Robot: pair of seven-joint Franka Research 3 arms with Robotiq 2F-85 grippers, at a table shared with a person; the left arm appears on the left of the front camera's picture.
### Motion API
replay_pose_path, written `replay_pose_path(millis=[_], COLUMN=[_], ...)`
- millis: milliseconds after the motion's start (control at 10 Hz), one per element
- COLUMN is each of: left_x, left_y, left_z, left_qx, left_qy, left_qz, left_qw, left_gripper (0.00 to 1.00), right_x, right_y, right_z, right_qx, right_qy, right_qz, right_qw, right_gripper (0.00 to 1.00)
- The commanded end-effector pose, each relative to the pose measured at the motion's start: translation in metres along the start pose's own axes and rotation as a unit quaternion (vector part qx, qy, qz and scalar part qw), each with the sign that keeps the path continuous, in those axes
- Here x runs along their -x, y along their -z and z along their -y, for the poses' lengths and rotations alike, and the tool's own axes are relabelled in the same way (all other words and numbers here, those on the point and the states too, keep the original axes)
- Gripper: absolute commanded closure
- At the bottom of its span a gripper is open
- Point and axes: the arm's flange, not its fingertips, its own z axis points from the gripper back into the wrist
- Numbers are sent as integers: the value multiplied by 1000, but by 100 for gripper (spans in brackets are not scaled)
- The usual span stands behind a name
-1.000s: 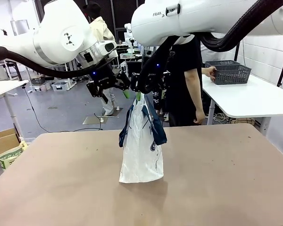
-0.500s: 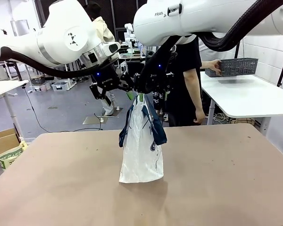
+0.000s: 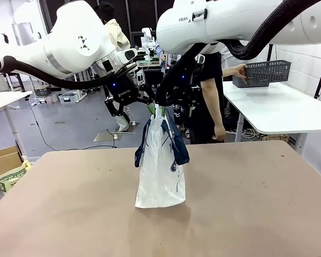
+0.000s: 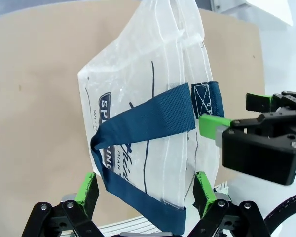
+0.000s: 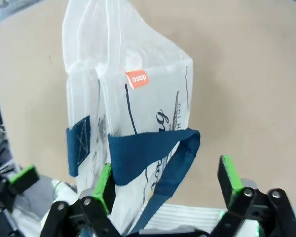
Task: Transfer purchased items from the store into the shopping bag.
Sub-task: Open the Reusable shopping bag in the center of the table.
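A: Position of shopping bag [image 3: 160, 166]?
B: Upright at centre of brown counter [image 3: 69, 214], navy handles [image 3: 179, 152] drooping down both sides.
A: State of left gripper [image 4: 144, 187]?
B: At 10 o'clock off bag top in front view. Jaws spread wide, straddling bag top and one handle; nothing clamped.
A: And right gripper [image 5: 167, 182]?
B: At 1 o'clock off bag top. Jaws wide apart over the rim, gripping nothing.
A: Location of store [image 3: 265, 72]?
B: Grey basket at 2 o'clock in front view, held above white counter [image 3: 278, 115] by person's hand [image 3: 239, 70], well apart from bag.
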Motion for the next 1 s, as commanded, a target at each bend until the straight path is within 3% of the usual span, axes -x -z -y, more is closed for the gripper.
replay_pose_path(millis=[0, 600, 900], left_x=[1, 5, 9], left_y=[3, 28, 28], left_z=[0, 0, -5], left_qx=[14, -7, -16], left_qy=[-10, -7, -4], left_qz=[-21, -60, -50], left_qw=[1000, 998, 999], left_gripper=[0, 0, 0], right_x=[-7, -2, 1], right_y=[-2, 7, 20], right_z=[-3, -10, -15], right_qx=[-9, 0, 11], right_qy=[11, -5, -8], right_qz=[-17, -26, -39], right_qw=[1000, 1000, 999], right_gripper=[0, 0, 0])
